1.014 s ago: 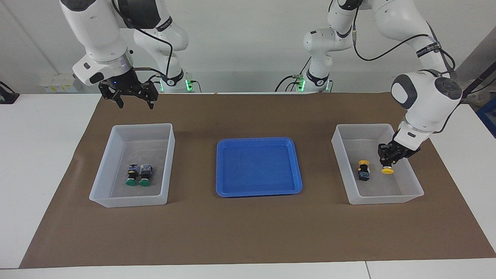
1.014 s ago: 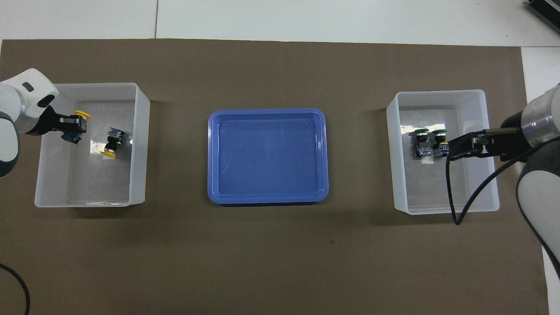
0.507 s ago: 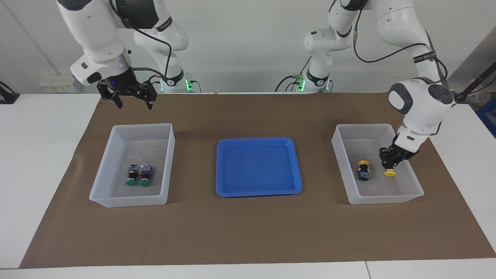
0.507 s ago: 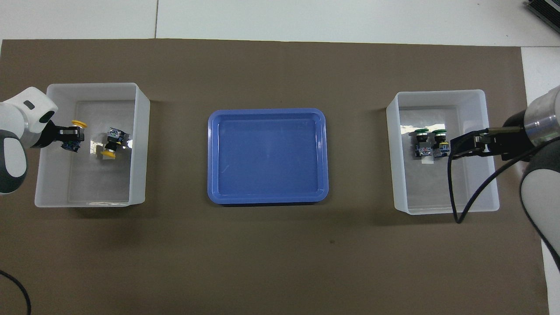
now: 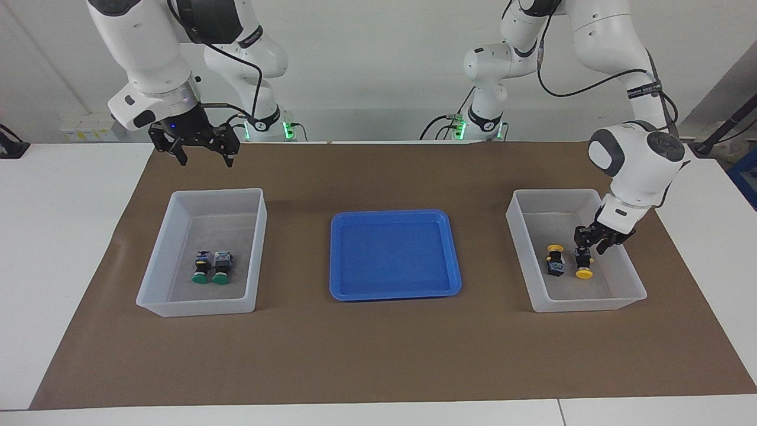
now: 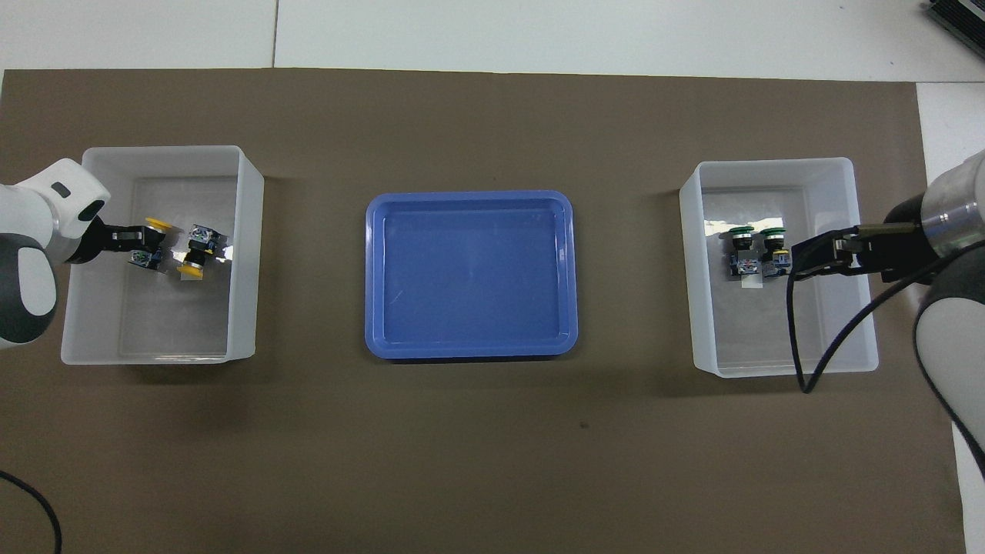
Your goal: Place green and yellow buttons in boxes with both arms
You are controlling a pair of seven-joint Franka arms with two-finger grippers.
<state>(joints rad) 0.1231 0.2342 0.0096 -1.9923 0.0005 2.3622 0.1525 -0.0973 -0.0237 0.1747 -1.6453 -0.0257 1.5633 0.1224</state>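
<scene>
Two green buttons lie side by side in the box at the right arm's end, also visible from overhead as green buttons in that box. Two yellow buttons lie in the box at the left arm's end. My left gripper is low inside this box, open, its fingertips spread just above the second yellow button. My right gripper hangs open, high over the mat by the green buttons' box.
A shallow blue tray with nothing in it sits mid-table between the two boxes. A brown mat covers the table. A black cable hangs from the right arm over its box.
My left gripper moved down into its box with the yellow button, then its fingers spread; the button now lies on the floor beside the other one. The right arm barely moved.
</scene>
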